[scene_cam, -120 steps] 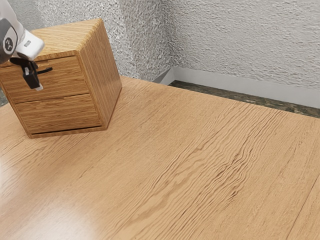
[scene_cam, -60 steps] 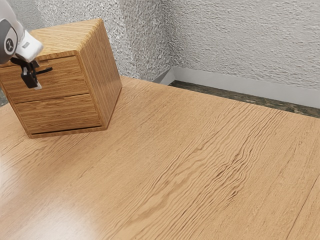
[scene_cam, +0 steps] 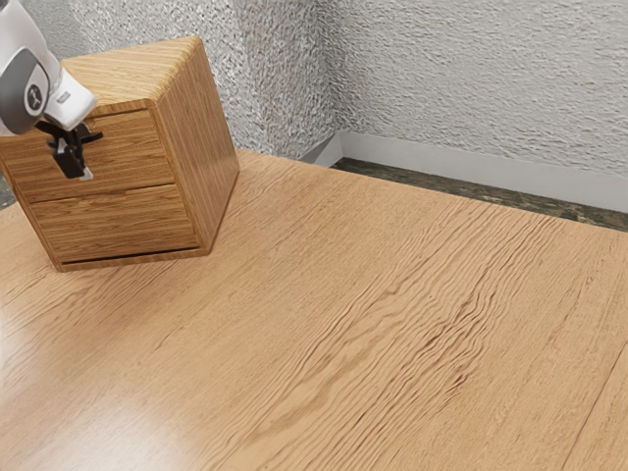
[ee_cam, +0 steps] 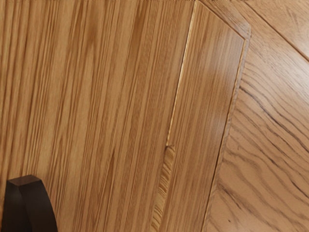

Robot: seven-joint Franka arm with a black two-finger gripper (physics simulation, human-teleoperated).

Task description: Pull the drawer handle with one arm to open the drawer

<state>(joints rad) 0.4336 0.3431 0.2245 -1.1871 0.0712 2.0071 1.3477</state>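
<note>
Cabinet (scene_cam: pixel 196 128) sits at 10 o'clock in the exterior view, and its top drawer (scene_cam: pixel 123 157) looks shut. The gripper (scene_cam: pixel 73 157) just nudged toward 3 o'clock, right onto the handle (scene_cam: pixel 90 134). Can't tell if it's clamped. I'd guess the pull hasn't started.

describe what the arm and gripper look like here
The arm has smooth white shells and a rounded grey wrist joint that carries a small dark round marking. Next to the joint sits a white boxy hand housing, and under that the gripper, matte black and angular. No cables are visible.
</note>
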